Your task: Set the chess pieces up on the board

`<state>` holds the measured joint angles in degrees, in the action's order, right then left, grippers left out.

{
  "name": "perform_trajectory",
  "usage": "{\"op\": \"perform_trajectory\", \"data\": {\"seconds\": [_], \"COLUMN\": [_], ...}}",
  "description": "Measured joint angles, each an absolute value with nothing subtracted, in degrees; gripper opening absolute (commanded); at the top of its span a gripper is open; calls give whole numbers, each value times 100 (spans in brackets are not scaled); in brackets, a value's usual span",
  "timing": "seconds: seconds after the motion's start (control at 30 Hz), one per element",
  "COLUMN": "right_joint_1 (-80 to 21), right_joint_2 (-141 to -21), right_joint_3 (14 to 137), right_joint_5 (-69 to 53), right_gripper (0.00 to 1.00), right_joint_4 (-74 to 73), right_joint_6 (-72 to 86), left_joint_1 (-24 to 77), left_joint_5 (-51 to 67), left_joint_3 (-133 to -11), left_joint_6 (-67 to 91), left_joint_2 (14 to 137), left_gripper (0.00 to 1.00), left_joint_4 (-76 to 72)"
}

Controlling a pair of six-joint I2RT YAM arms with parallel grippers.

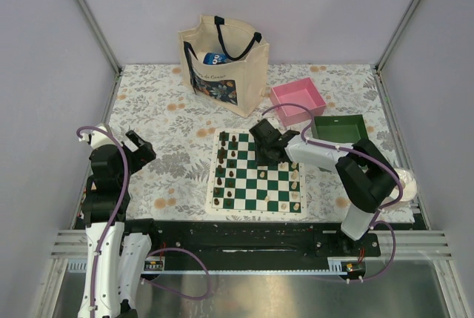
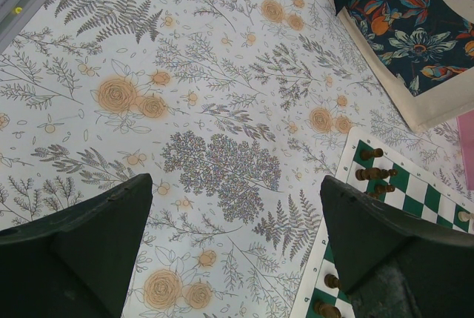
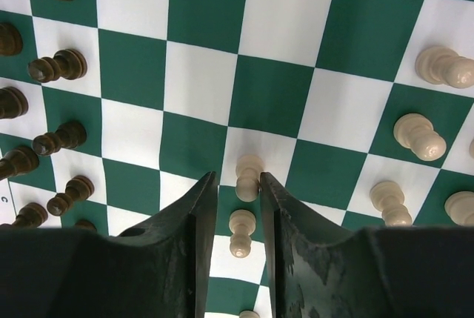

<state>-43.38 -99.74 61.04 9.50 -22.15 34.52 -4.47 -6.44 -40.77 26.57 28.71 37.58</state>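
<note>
The green-and-white board [image 1: 252, 212] lies between the arms on the floral cloth. Dark chess pieces [image 1: 226, 176] stand along its left side, cream ones [image 1: 295, 186] along its right. My right gripper [image 1: 268, 153] hovers low over the board's far middle. In the right wrist view its narrowed jaws [image 3: 237, 177] straddle a cream pawn [image 3: 249, 176]; the pawn is near the right finger, with a gap on the left. A second cream pawn [image 3: 241, 233] stands lower in that view, between the fingers. My left gripper [image 2: 235, 181] hangs wide open over bare cloth, left of the board [image 2: 415, 193].
A cream tote bag [image 1: 222, 62] stands behind the board. A pink tray [image 1: 298, 101] and a green tray [image 1: 339, 128] sit at the back right. Dark pawns [image 3: 59, 66] line the left of the right wrist view.
</note>
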Motion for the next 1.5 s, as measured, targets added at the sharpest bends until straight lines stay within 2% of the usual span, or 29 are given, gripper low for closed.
{"op": "perform_trajectory", "data": {"seconds": [0.07,0.2,0.3,0.87,1.5], "right_joint_1": [-4338,-4338,-4338,-4333,-4167], "right_joint_2": [-9974,-9972,-9926,-7940,-8302], "right_joint_3": [6104,6101,6060,4888,4530], "right_joint_5": [950,958,967,1240,1415], "right_gripper": [28,26,18,20,22], "right_joint_4": [-2215,-2213,-2228,-2449,-2458], "right_joint_6": [3450,3441,3433,3489,3632], "left_joint_1": [-447,-447,-447,-447,-447], "left_joint_5": [-642,-642,-639,-633,-615], "left_joint_3": [-4077,-4077,-4077,-4077,-4077], "left_joint_6": [2657,2657,2657,2657,2657], "left_joint_2": [2871,2871,2871,2871,2873], "left_gripper": [99,99,99,99,99], "left_joint_4": [3758,3758,3758,3758,3758]}}
